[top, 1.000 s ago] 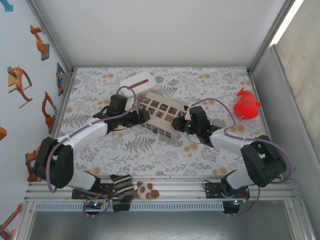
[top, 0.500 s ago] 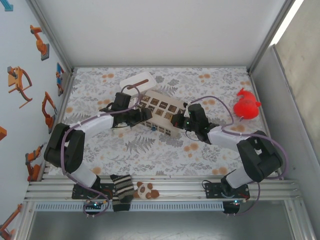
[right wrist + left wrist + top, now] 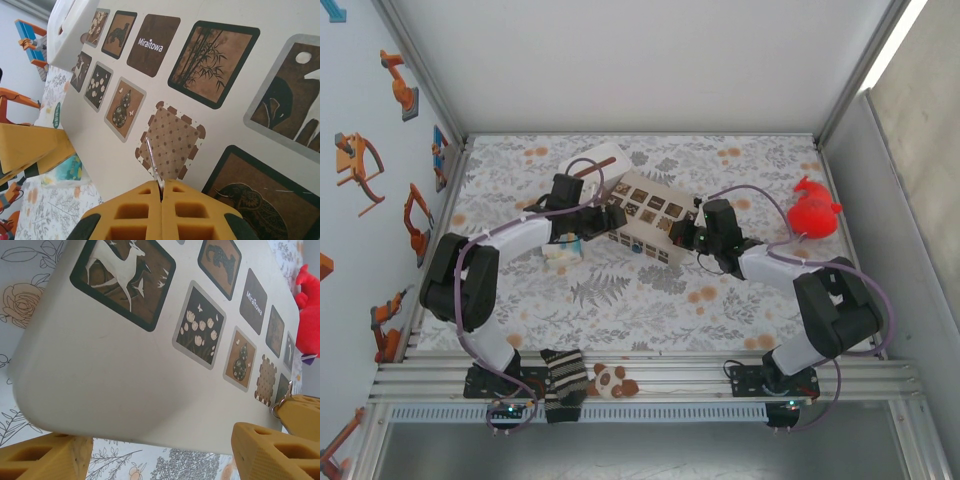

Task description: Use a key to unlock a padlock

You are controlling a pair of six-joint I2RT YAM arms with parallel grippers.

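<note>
Surface with floral print. Beige box of picture tiles toward far edge, mid-width, askew. White tub just behind its left end. Red toy by right edge. Left gripper at box's left end, jaws wide apart, box beyond their tips; touching or not, cannot tell. Right gripper at box's right end, jaws together, clamped on thin metal key, tip against a dotted tile. Padlock too small to make out.
</note>
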